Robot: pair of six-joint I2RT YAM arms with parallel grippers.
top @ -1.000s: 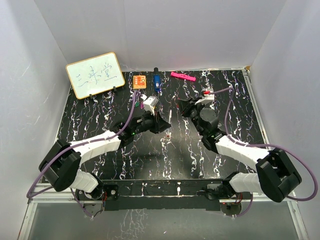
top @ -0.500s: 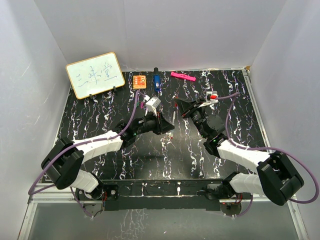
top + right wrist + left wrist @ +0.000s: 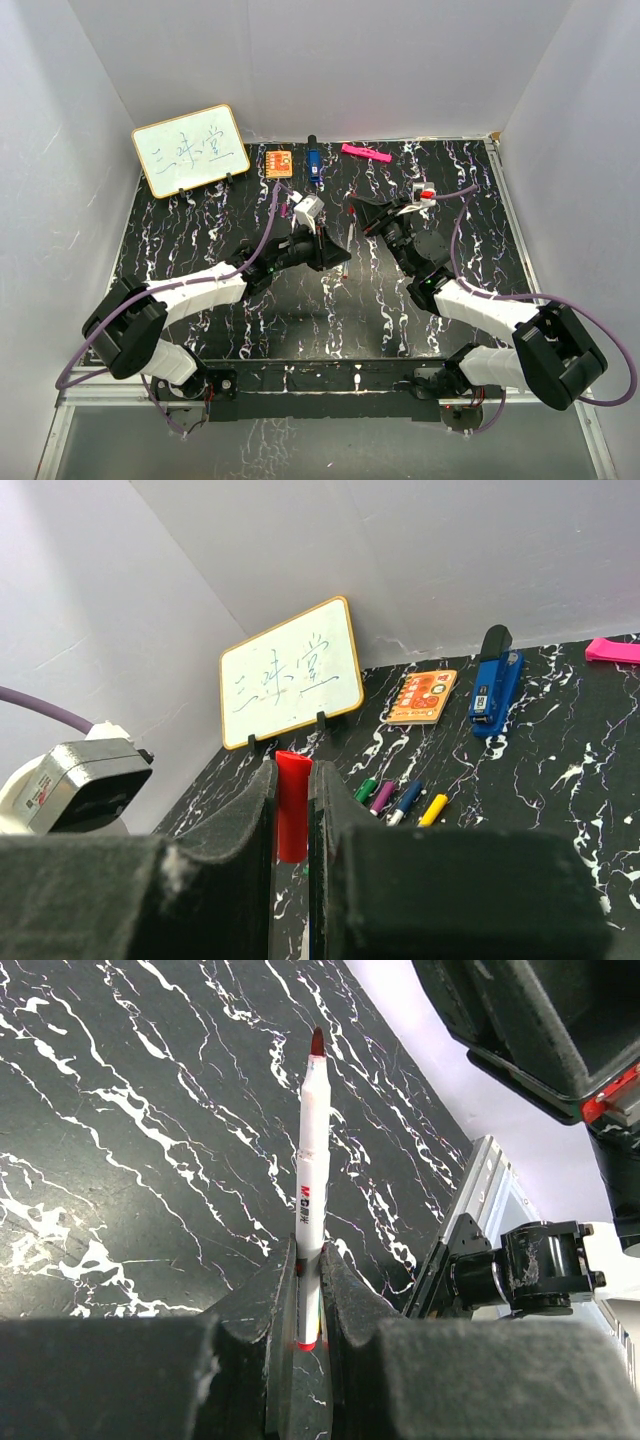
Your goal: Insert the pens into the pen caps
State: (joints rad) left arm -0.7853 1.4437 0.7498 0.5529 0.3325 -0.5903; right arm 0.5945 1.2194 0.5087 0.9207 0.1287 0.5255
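A white-barrelled pen [image 3: 310,1175] with a dark red tip stands up out of my left gripper [image 3: 305,1260], which is shut on its red lower end. In the top view the pen [image 3: 347,238] points away from the arm bases, and the left gripper [image 3: 332,256] is a short way from the right gripper [image 3: 362,213]. My right gripper [image 3: 292,772] is shut on a red pen cap [image 3: 292,815], held upright between the pads. Green [image 3: 366,790], purple [image 3: 383,797], blue [image 3: 405,802] and yellow [image 3: 433,809] caps lie side by side on the table; whether pens sit in them I cannot tell.
A whiteboard [image 3: 190,150] stands at the back left. An orange notebook [image 3: 279,162], a blue stapler [image 3: 312,163] and a pink bar [image 3: 365,153] lie along the back wall. White walls enclose the black marbled table [image 3: 200,215] on three sides.
The left gripper has carried the pen to the right, towards the right gripper. The right gripper swung its cap up and to the left a second ago, then held still.
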